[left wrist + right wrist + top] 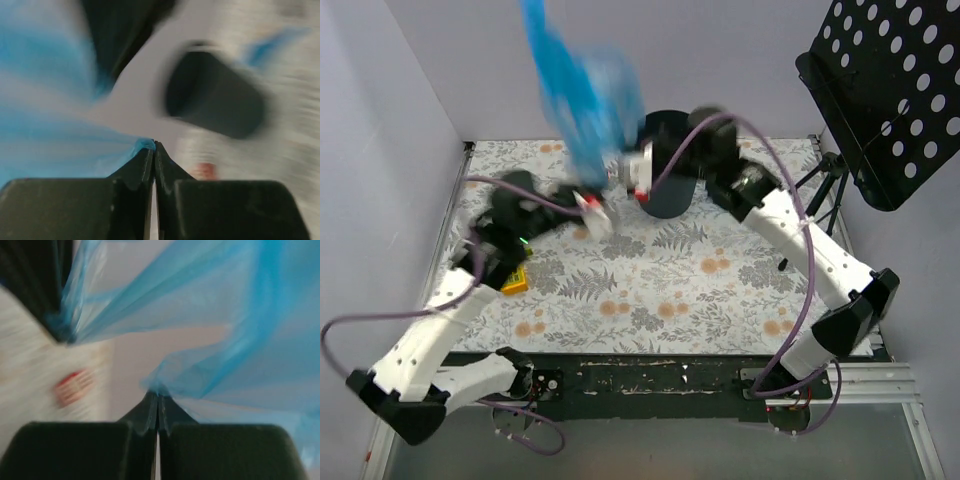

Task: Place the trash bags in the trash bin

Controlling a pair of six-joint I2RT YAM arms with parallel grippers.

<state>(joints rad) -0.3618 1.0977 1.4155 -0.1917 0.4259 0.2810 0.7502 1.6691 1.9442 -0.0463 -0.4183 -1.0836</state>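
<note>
Clearly the left end effector (154, 150) is clenched on an edge of the blue trash bag (582, 95), and the right end effector (158, 399) pinches the same film at its tips. The bag billows, blurred, above both, just left of the trash bin (672, 195), which stands on the floral bench (650, 290).

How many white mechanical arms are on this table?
2. The left white jointed arm comes from the near left corner, the right white jointed arm from the near right; both reach the thin blue plastic bag.
</note>
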